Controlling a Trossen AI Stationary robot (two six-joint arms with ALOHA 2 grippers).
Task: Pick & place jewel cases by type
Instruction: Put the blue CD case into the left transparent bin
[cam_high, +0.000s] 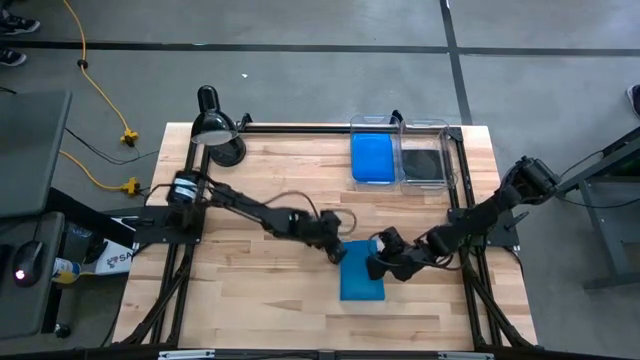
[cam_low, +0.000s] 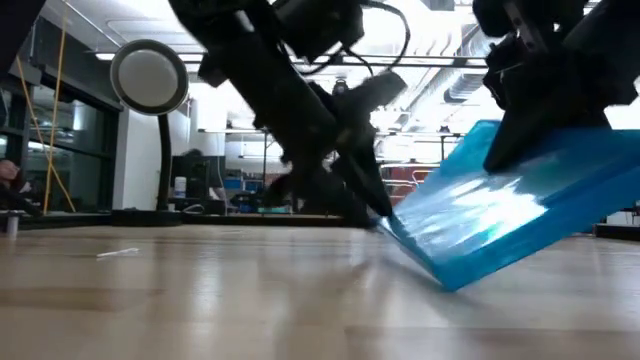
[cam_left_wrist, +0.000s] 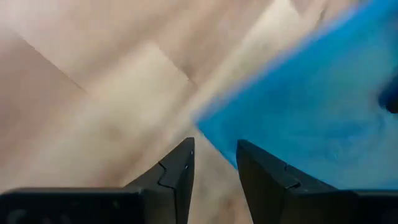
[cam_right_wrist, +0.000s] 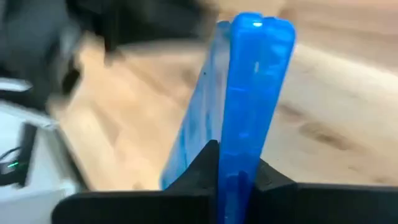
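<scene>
Right gripper (cam_high: 378, 262) pinching blue jewel case (cam_high: 361, 274) at its edge, lower centre of high view; case tilted, one corner touching table (cam_high: 250, 300) in low view. Left gripper (cam_high: 338, 251) just beside case's upper-left corner, fingers (cam_left_wrist: 177, 177) narrowly parted, gripping nothing. Farther up: blue case (cam_high: 372, 157) in left clear bin (cam_high: 375, 124), black case (cam_high: 423, 163) in right bin (cam_high: 427, 124). Desk lamp (cam_high: 216, 127) at table's upper left.

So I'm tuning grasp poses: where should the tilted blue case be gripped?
Pinch its raised long edge from above, fingers on the two flat faces, as the right gripper does now. The blue case is thin and tilted, one edge low near the table, so only the raised edge is free.
</scene>
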